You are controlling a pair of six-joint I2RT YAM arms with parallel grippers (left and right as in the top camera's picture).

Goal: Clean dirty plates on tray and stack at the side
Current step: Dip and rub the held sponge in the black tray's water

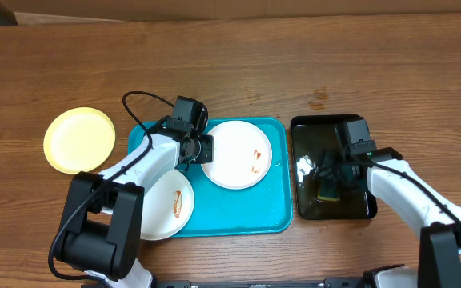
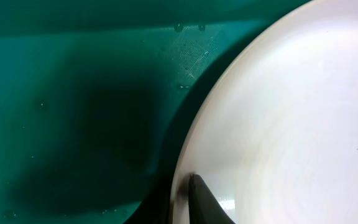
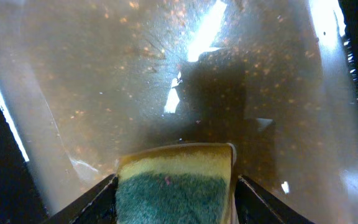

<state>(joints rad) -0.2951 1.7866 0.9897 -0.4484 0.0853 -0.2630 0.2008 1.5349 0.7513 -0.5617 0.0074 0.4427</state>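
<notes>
A white plate (image 1: 237,154) with a red-brown smear lies on the turquoise tray (image 1: 238,208). My left gripper (image 1: 202,150) is at its left rim. In the left wrist view the gripper (image 2: 188,186) has one finger on top of the plate's (image 2: 291,112) rim, shut on it, above the tray (image 2: 73,93). A second smeared white plate (image 1: 166,206) sits at the tray's front left corner. The pale yellow plate (image 1: 78,140) lies on the bare tabletop to the left. My right gripper (image 1: 330,180) is closing on a yellow-green sponge (image 3: 176,180).
A glossy black tray (image 1: 358,204) holding wet liquid stands right of the turquoise tray, and the sponge lies in it between my right gripper's open fingers. Bare wood tabletop (image 1: 294,72) lies at the back.
</notes>
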